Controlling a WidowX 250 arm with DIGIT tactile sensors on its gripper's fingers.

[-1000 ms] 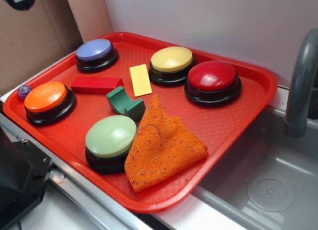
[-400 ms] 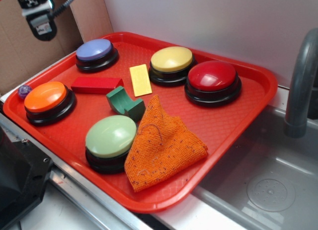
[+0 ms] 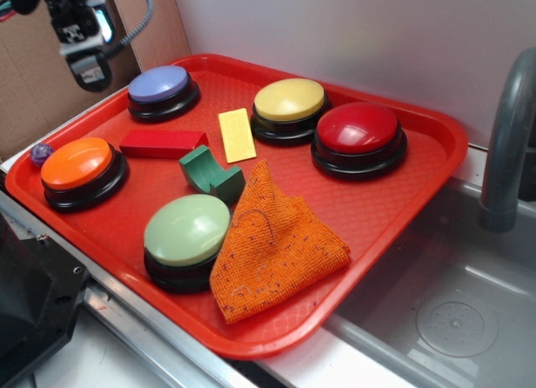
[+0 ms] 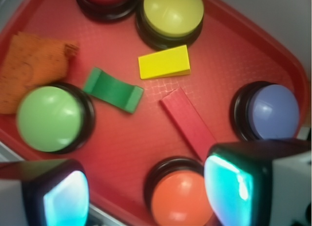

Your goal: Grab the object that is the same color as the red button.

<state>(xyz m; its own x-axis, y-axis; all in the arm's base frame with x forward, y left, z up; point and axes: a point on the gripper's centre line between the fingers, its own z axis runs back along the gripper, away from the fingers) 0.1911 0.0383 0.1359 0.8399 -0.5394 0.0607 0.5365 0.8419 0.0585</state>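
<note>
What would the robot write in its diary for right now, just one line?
phase: approach | gripper: open, empty, above tray's back-left corner | target: red block flat between orange button and yellow block | red button: untouched

A long, flat, solid red rectangular block [image 3: 162,143] lies flat on its broad face. A large glossy red dome push-button [image 3: 358,138] on a round black base sits upright, well apart from it.

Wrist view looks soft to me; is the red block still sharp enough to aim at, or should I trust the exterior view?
Wrist view: the gripper fingers are blurred with cyan glare, yet the red block shows clear edges. Exterior view: evenly lit, red block and red button crisp, only dome glare.
</note>
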